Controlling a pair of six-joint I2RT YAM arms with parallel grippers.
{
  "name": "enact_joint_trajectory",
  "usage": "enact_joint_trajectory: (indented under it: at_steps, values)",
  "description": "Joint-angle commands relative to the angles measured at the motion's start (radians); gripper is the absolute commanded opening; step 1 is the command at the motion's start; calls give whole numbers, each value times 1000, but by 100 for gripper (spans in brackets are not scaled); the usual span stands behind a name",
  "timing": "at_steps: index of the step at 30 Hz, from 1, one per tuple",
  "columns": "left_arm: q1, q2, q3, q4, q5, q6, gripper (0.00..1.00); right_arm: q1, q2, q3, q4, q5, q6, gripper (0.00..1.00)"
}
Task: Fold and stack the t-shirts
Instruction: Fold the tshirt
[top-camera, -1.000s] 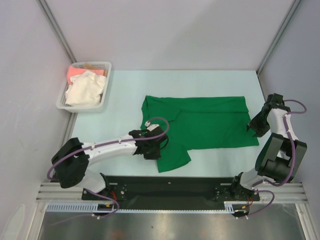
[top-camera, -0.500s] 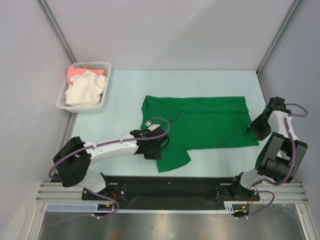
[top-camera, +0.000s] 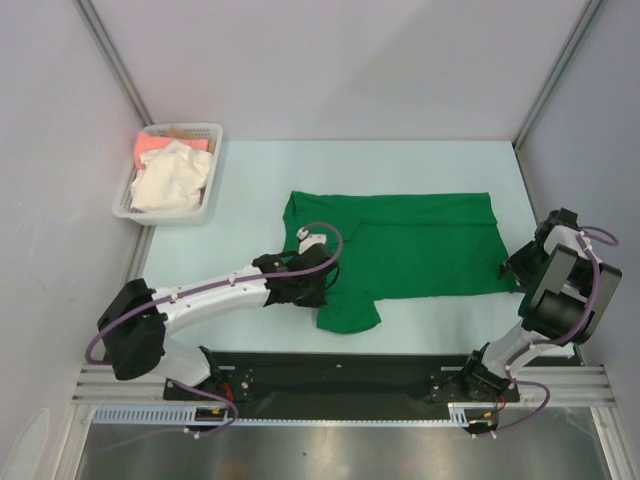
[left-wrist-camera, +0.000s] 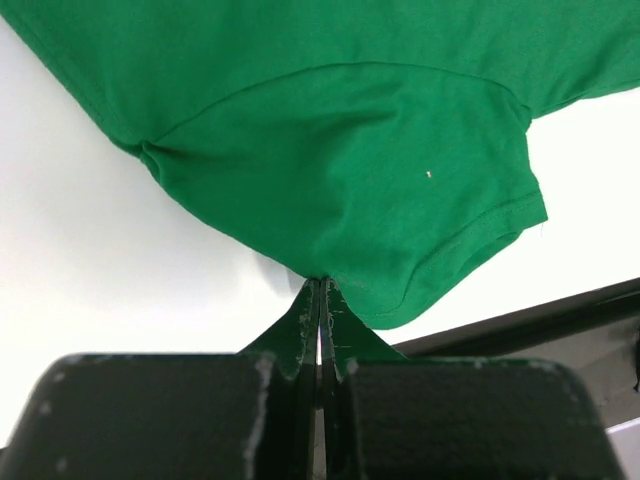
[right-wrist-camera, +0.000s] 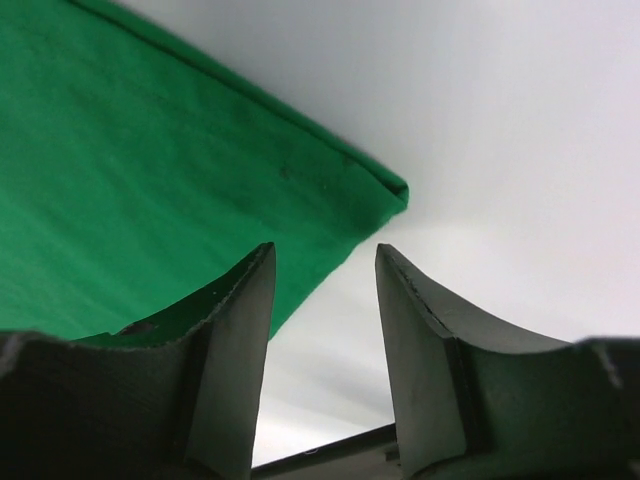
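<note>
Two grips matter here. The left jaws are pinched together on the hem of the near sleeve (top-camera: 348, 312) of the green t-shirt (top-camera: 420, 245), which lies on the surface (top-camera: 250, 190) with its far side already folded in. The right jaws stand apart at its near right corner, holding nothing. The sleeve fold should go best lifted low and laid inward across the body, without dragging the cloth. Bare surface lies beyond the shirt's far edge, and the basket (top-camera: 128, 205) sits well off its far left corner.

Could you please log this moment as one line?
left claw: shut on green shirt sleeve | right claw: open, by shirt's corner | shirt: far side folded in
</note>
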Motion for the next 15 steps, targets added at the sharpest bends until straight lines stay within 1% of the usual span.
enact_joint_trajectory:
  at_steps: [1,3,6,9,12,15]
  values:
    - [-9,-42,32,33,-24,49,0,-8,42,37,30,-4,-10,49]
    - [-10,-50,26,52,-16,67,0,-8,49,47,32,12,-5,47]
    - [-10,-58,23,62,-28,101,0,-8,68,69,30,16,1,48]
    - [-10,-61,35,45,-48,141,0,-8,86,78,6,86,5,49]
    - [-4,-75,36,31,-52,159,0,-7,74,60,9,120,-2,49]
    - [-3,-87,38,29,-44,176,0,1,77,49,19,124,10,45]
